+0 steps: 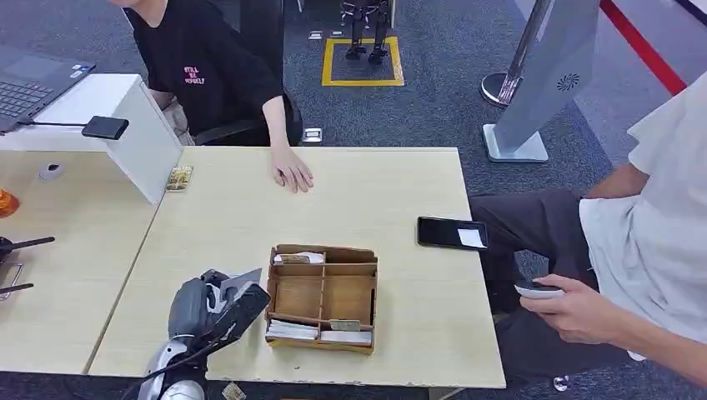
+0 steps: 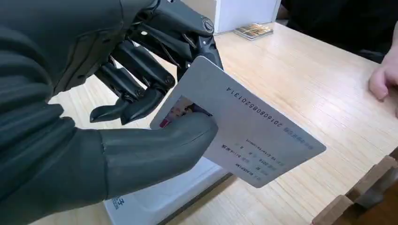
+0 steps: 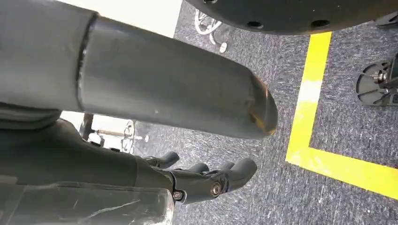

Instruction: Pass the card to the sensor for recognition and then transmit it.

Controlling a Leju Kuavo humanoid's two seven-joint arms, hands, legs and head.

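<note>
We've got the card [image 2: 239, 136] pinched btwn thumb and fingers [image 2: 141, 84] of our left hand [image 1: 215, 302], just left of the wooden box [image 1: 323, 297] on the table [image 1: 375, 192]. Right hand [image 3: 206, 180] hangs over carpet, fingers loosely apart, holding nothing.

wood table [image 1: 392, 192], w/ divided box [image 1: 323, 297], black phone [image 1: 453, 233], person's hand [image 1: 292, 173]

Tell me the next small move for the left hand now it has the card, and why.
Probably lift and carry the card away from the cardboard organizer toward the white card reader on the table by the left hand. The left hand holds the card between thumb and fingers, just left of the organizer and right by the card reader.
</note>
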